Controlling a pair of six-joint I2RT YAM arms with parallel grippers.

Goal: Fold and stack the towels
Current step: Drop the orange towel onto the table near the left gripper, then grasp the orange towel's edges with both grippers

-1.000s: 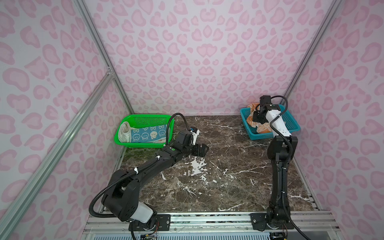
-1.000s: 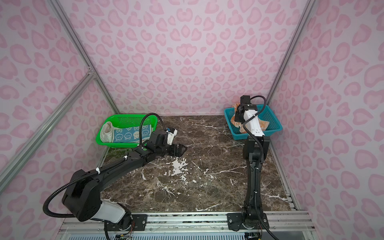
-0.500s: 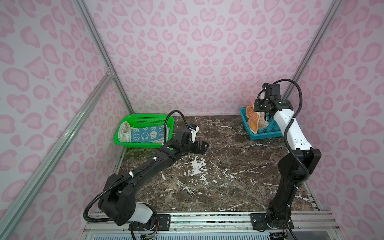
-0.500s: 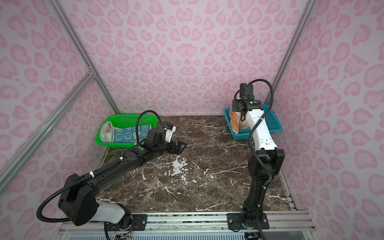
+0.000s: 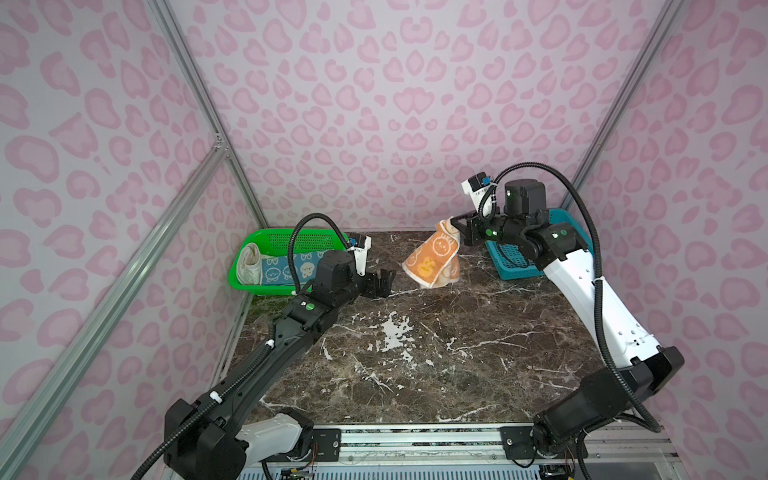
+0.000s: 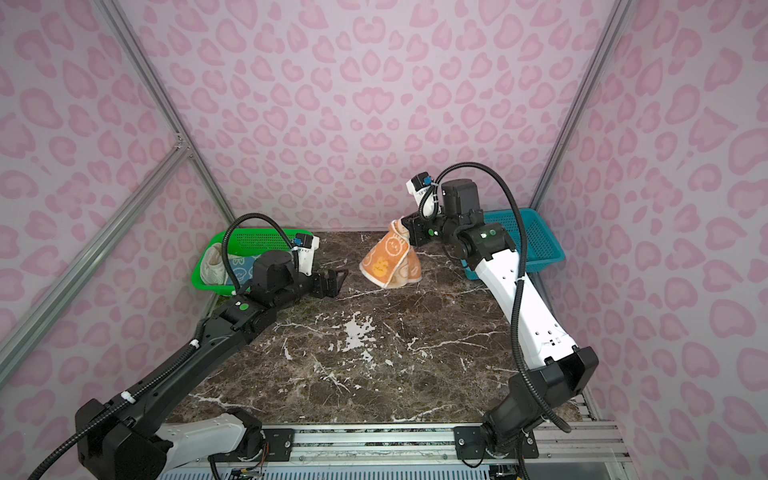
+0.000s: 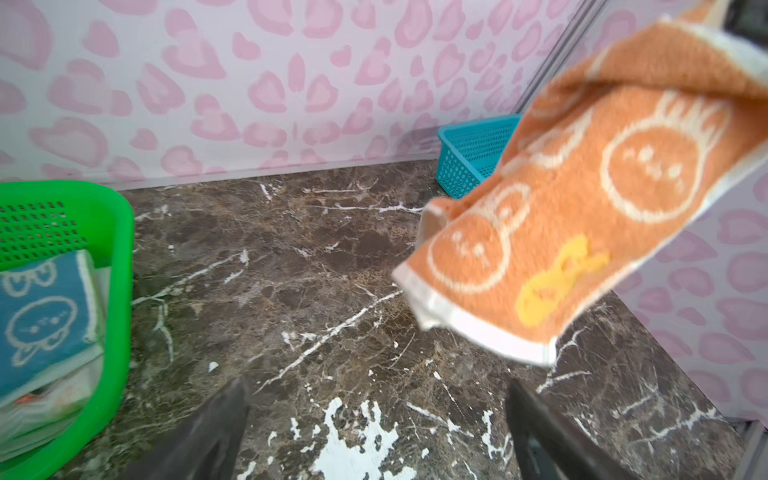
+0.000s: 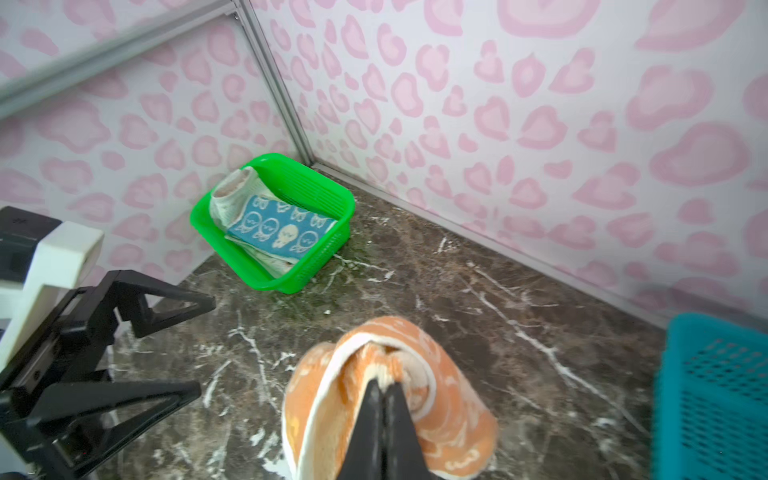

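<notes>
Pinching a bunched upper edge of the orange towel [image 5: 432,259] with the right gripper [image 5: 457,222], jaws pressed together on the cloth. Hanging unfolded and crumpled above the surface [image 5: 415,353], between the blue basket [image 5: 511,259] and the left gripper [image 5: 384,282], clear of both. Left gripper: spread wide, holding nothing, aimed toward the towel's lower edge from near it. Farther out, at the green basket [image 5: 239,270]: blue towel [image 5: 286,268] folded flat inside, lying on the white towel [image 5: 249,266], with one end of the white one bulging up at the basket wall. Judged status: two of three towels folded and stacked; no towel visible in the exposed part of the blue basket. Remaining, by the same judgement: lay out the orange towel, fold it, place it on the stack.
</notes>
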